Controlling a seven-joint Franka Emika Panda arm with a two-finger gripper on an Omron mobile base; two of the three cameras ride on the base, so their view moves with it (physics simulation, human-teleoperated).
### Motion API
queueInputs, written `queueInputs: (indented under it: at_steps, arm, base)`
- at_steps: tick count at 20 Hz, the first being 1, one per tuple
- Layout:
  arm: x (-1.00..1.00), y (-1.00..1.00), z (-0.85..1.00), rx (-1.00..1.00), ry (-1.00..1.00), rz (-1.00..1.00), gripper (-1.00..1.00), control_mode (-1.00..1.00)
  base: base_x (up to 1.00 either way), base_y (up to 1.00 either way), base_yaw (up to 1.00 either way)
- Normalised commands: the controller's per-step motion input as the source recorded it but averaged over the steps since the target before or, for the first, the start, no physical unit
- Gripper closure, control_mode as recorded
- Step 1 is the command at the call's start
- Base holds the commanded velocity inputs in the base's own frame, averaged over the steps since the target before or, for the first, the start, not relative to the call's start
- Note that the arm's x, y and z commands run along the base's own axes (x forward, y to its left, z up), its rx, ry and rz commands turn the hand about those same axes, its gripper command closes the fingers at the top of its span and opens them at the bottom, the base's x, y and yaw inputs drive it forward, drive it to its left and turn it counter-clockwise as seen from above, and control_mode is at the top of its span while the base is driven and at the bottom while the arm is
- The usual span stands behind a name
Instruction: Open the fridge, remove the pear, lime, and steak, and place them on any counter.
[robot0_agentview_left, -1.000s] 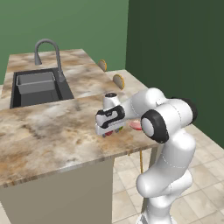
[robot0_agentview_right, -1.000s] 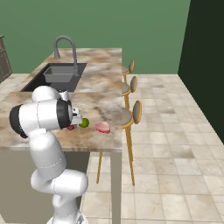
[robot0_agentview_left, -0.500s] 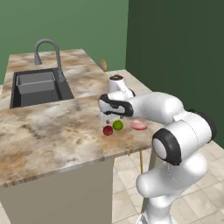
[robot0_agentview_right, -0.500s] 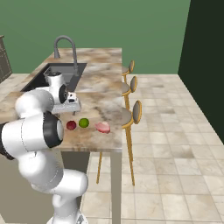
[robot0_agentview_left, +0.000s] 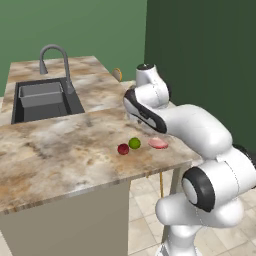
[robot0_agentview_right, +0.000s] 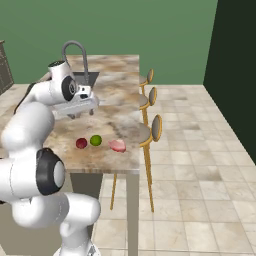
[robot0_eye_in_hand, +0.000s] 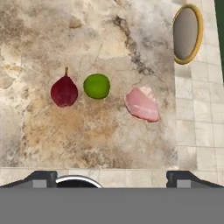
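On the marbled counter near its right end lie the dark red pear, the green lime and the pink steak, in a row and apart from each other. My gripper hangs open above the counter, on my side of the row and by the counter's near edge, holding nothing. The hand view looks straight down on the pear, lime and steak, with the fingertips wide apart at the bottom. The fridge is out of view.
A dark sink with a curved grey tap sits at the counter's far end. Wooden bar stools stand along the right side, one seat near the steak. Tiled floor lies beyond the counter edge.
The arm has lifted and folded back; the hand has risen from just over the fruit and moved back towards my base. The three items lie where they were.
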Motion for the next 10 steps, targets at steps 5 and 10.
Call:
queueInputs:
  at_steps: [5, 10]
  arm:
    - [-0.89, -0.42, 0.77, -0.06, -0.29, -0.07, -1.00, -1.00]
    - [-0.65, -0.27, 0.58, 0.00, -0.21, -0.10, -1.00, -1.00]
  base:
    - [0.00, 0.00, 0.00]
    - [0.00, 0.00, 0.00]
